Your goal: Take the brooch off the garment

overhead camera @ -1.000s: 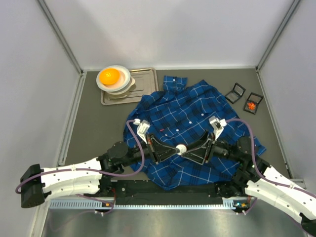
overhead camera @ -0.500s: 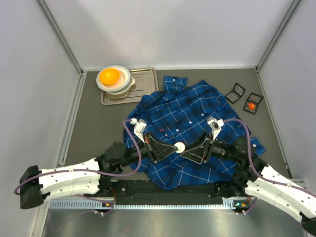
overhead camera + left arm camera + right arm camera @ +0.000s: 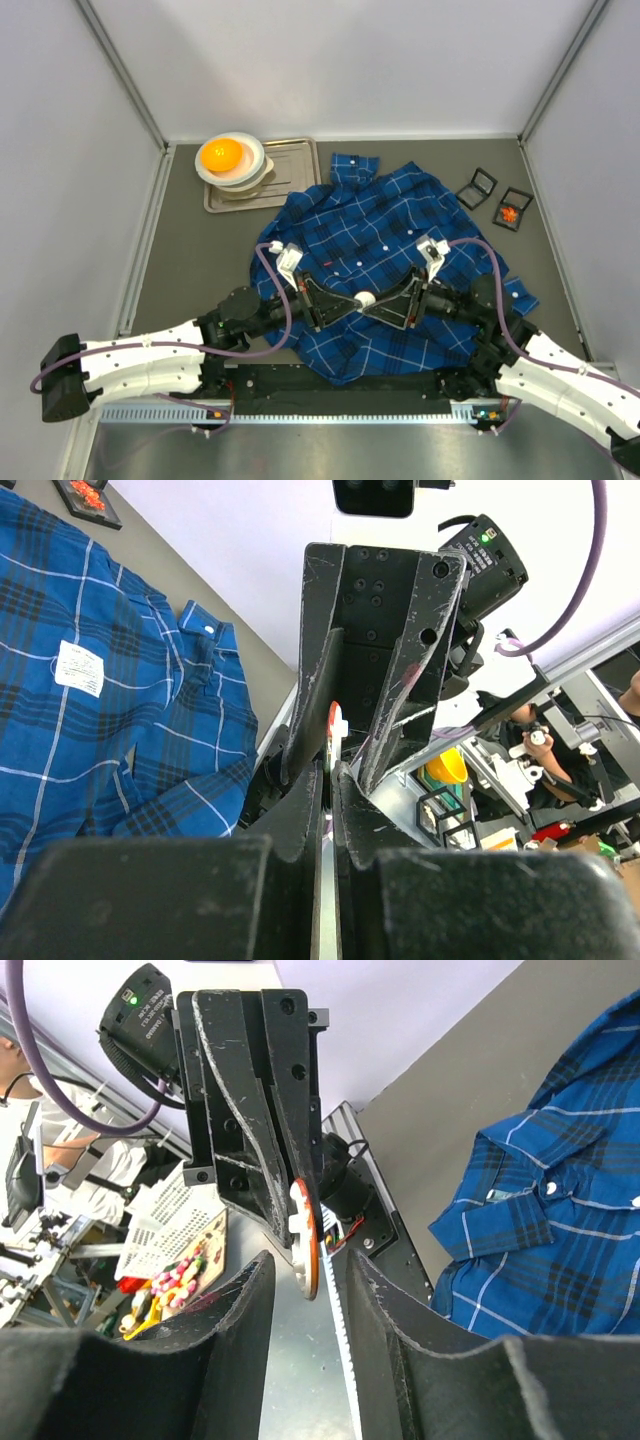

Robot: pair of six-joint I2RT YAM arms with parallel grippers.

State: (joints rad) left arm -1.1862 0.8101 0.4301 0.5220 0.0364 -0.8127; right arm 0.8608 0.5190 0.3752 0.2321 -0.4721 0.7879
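White, round, the brooch (image 3: 365, 299) sits pinched in the left pincer (image 3: 345, 300) — right pincer (image 3: 385, 301) open around it. It has shifted slightly above the garment (image 3: 400, 215) — seemingly already free.

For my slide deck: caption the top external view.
Both pincers, left and right, meet at a small white round brooch above the blue plaid shirt.

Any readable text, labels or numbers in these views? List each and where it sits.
None can be read.
White tag on the shirt: faint print, too small to read.
Board behind the left tool: tiny white marking, blurred.
Two black boxes: no text visible.
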